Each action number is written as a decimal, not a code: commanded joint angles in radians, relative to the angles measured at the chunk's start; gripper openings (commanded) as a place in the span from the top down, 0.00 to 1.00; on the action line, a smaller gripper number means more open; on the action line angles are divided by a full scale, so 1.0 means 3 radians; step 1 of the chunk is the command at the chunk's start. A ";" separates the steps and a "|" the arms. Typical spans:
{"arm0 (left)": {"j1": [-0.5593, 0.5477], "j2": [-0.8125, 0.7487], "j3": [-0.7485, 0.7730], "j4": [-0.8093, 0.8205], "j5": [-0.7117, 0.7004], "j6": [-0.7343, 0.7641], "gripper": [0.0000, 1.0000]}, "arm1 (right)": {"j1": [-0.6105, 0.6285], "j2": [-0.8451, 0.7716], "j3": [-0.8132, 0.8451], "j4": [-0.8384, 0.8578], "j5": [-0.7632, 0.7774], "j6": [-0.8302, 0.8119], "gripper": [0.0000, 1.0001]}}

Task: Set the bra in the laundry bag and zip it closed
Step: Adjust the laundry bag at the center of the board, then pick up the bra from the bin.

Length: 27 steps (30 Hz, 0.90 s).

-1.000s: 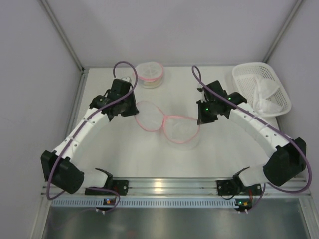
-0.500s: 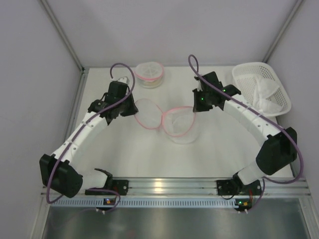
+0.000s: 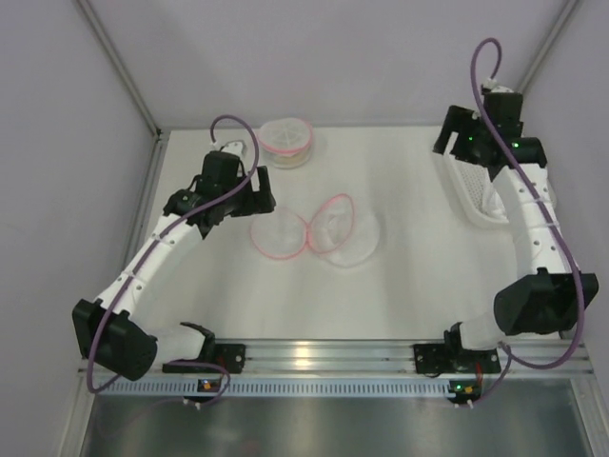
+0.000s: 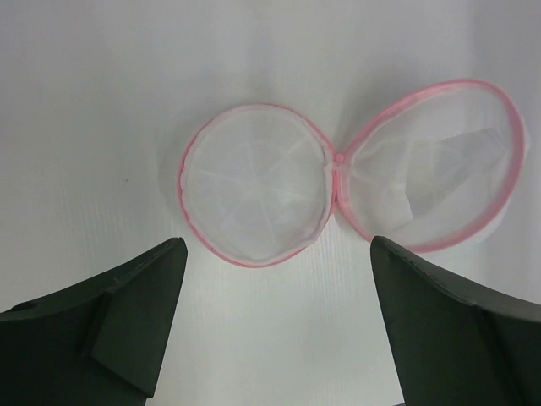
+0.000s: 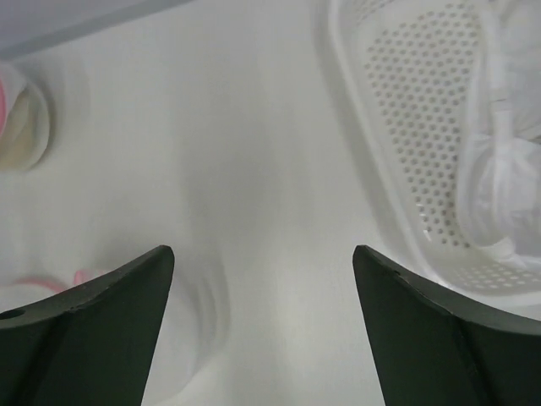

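The laundry bag (image 3: 279, 234) is a round white mesh shell with a pink rim. It lies opened in two halves at the table's middle, and the right half (image 3: 344, 228) tilts up a little. In the left wrist view both halves (image 4: 254, 194) lie just beyond my left gripper (image 4: 279, 254), which is open and holds nothing. From above, the left gripper (image 3: 259, 202) hovers at the bag's left edge. My right gripper (image 3: 455, 148) is raised by the basket, and in its wrist view this gripper (image 5: 264, 254) is open and empty. The bra (image 5: 503, 169), white cloth, lies in the white basket (image 5: 406, 127).
The perforated white basket (image 3: 473, 195) stands at the back right, partly hidden by the right arm. A second round pink-rimmed mesh bag (image 3: 286, 141) sits at the back centre. White walls and metal posts close in the table's back and sides.
Both grippers have opened and let go of the bag's rim, and the bag now rests spread open on the table. The right arm has swung up and right to the basket.
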 commanded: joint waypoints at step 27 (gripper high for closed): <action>0.0003 -0.0495 -0.0509 0.0464 0.0454 0.0004 0.05 | -0.1556 0.1822 -0.0064 0.2040 0.0814 -0.0314 0.30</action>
